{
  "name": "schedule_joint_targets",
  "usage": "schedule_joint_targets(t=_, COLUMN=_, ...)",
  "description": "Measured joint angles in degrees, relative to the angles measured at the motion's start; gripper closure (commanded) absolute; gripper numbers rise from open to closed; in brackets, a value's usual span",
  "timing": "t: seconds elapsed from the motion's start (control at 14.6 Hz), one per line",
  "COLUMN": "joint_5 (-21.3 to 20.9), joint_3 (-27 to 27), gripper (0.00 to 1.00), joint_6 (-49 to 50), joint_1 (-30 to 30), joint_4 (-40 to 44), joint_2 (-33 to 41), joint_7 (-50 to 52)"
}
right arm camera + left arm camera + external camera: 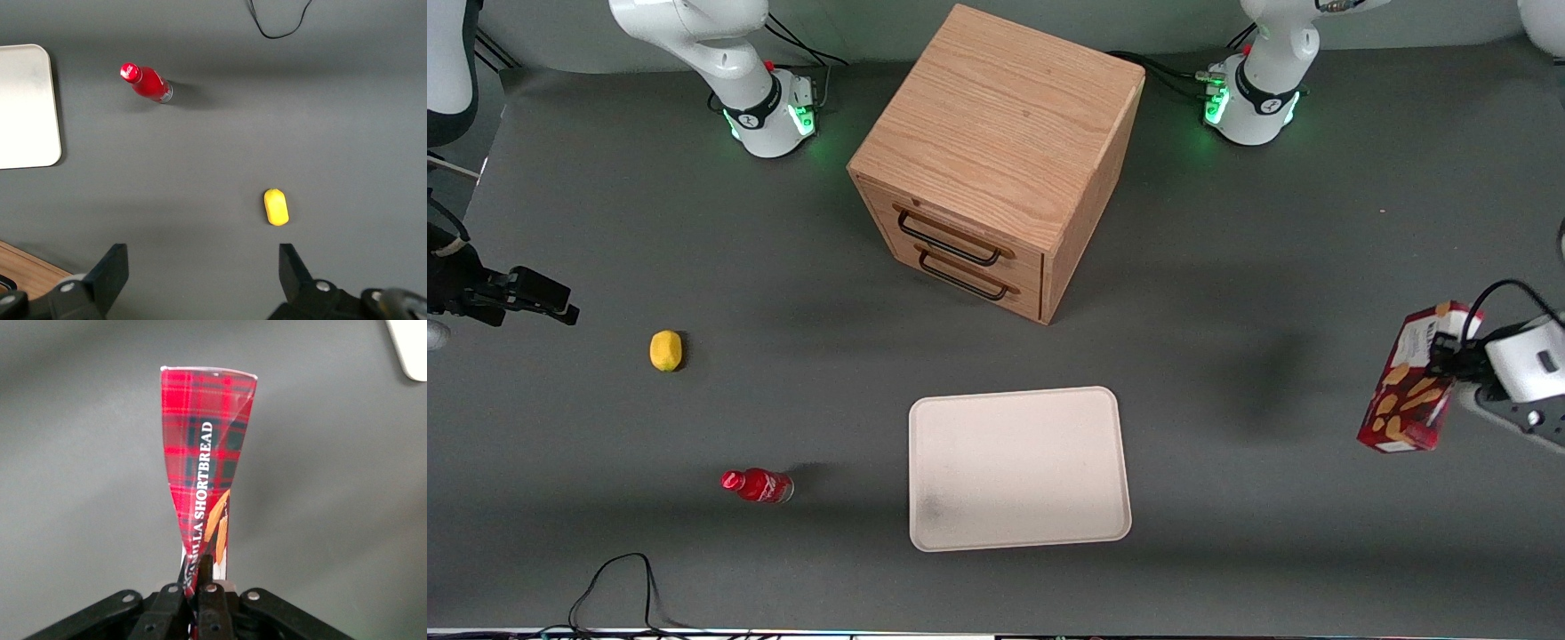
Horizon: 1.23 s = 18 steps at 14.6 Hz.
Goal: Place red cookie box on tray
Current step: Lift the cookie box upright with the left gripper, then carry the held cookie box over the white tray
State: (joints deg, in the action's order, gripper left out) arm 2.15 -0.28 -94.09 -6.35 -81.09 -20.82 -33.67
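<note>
- The cookie box (1409, 382) hangs in the air, well clear of the tabletop (1227, 293), out at the working arm's end.
- The tool (203, 577) is closed on the box, its fingers pinching a long side partway along, near the white panel; the carton sticks out on both sides of the fingers.
- In the wrist view the carton looks squeezed where it is held, so I judge it to be light, thin cardboard that dents easily. A gentle grip across the flat faces should suit it better than a hard pinch.
- Held partway along its length, the long box could swing or twist in the fingers, so slow moves seem wise.
- The tray (1018, 533) lies flat on the tabletop, well apart from the box, toward the middle of the table and nearer the front camera than the wooden cabinet (996, 133).
- The box is not yet over the tray.
</note>
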Motion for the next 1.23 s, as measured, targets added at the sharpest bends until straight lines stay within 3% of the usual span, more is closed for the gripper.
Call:
schedule_joint_targets(t=0.41, joint_5=-1.11, joint_3=0.06, gripper=1.0, joint_6=19.24, joint_1=0.02, joint_4=13.67, joint_2=3.79, joint_7=2.23)
schedule_joint_targets(t=0.89, joint_5=-0.92, joint_3=-1.49, gripper=1.0, joint_6=22.62, joint_1=1.98, joint_4=15.93, joint_2=3.65, joint_7=9.58)
schedule_joint_targets(t=1.23, joint_5=-0.73, joint_3=-3.16, gripper=1.0, joint_6=22.2, joint_1=9.52, joint_4=16.75, joint_2=2.88, joint_7=25.93)
